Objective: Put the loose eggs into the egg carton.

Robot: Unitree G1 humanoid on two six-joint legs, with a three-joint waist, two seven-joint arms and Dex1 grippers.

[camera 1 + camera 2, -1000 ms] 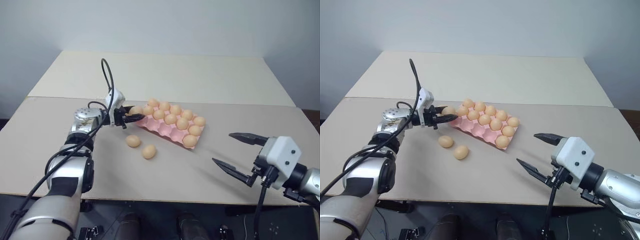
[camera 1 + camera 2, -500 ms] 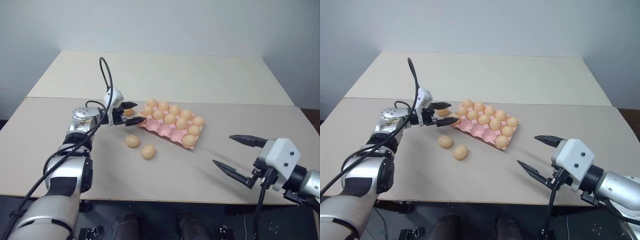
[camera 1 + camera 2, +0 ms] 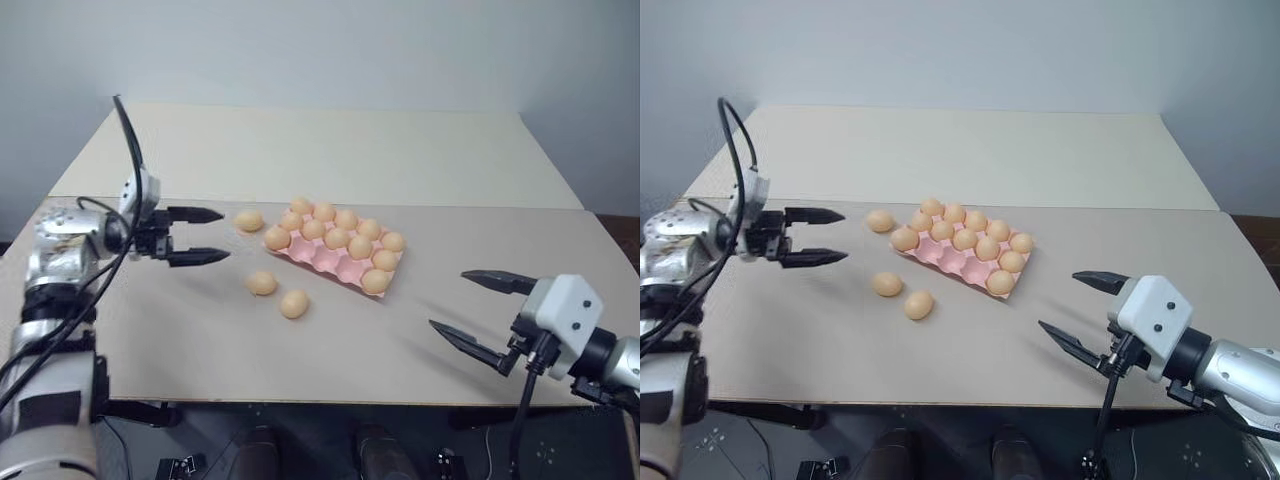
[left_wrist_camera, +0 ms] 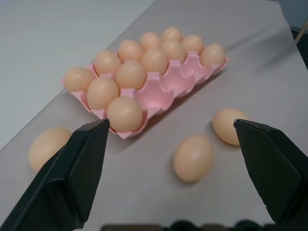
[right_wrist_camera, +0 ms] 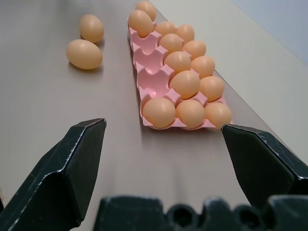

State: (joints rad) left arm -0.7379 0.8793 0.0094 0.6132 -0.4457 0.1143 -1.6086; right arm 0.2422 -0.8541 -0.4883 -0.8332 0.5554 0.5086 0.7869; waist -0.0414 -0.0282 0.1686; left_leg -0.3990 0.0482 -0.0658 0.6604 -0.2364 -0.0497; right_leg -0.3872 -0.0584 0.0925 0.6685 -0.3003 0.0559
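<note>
Left hand (image 3: pixel 207 235) withdrawn, egg (image 3: pixel 248 220) beside carton (image 3: pixel 330 255)

Left gripper (image 4: pixel 173 159): two black fingers (image 4: pixel 72 175) spread wide, nothing between them; egg carton (image 4: pixel 166 89): pink moulded tray on a grey table (image 4: pixel 269 62), twelve eggs seated in its cups, three cups along the near edge bare; loose eggs: one (image 4: pixel 193 158) between the fingers and near the carton, one (image 4: pixel 230 126) just beside it, one (image 4: pixel 48 147) apart from them off the carton's nearest corner.
</note>
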